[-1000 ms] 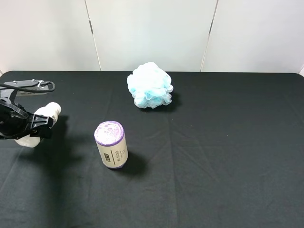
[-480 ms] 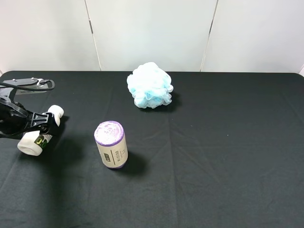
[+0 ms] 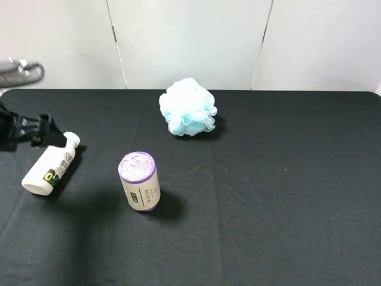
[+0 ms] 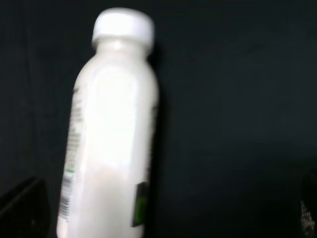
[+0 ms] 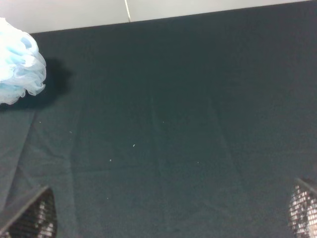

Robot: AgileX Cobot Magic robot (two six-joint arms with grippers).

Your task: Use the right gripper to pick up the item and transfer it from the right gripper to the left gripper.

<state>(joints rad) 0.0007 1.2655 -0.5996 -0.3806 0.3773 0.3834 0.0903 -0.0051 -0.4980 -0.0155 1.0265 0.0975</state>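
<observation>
1. Where the black table (image 3: 268, 196) nears its left edge, the item (image 3: 50, 167) lies flat on its side, cap toward the back.
2. Just beside the cap hovers the left gripper (image 3: 37, 130), fingers spread, holding nothing.
3. To its right stand a purple-topped roll (image 3: 139, 180) and, farther back, a blue-white pouf (image 3: 187, 107).
4. From the right wrist view, the right gripper (image 5: 168, 218) shows fingertips wide apart over bare cloth.

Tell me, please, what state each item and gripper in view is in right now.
white bottle: lying on its side on the black table, cap on, not gripped.
purple-topped roll: standing upright, untouched.
blue-white bath pouf: resting on the table, untouched.
left gripper: open, beside the bottle's cap end, holding nothing.
right gripper: open, empty, only fingertips visible in its wrist view.
</observation>
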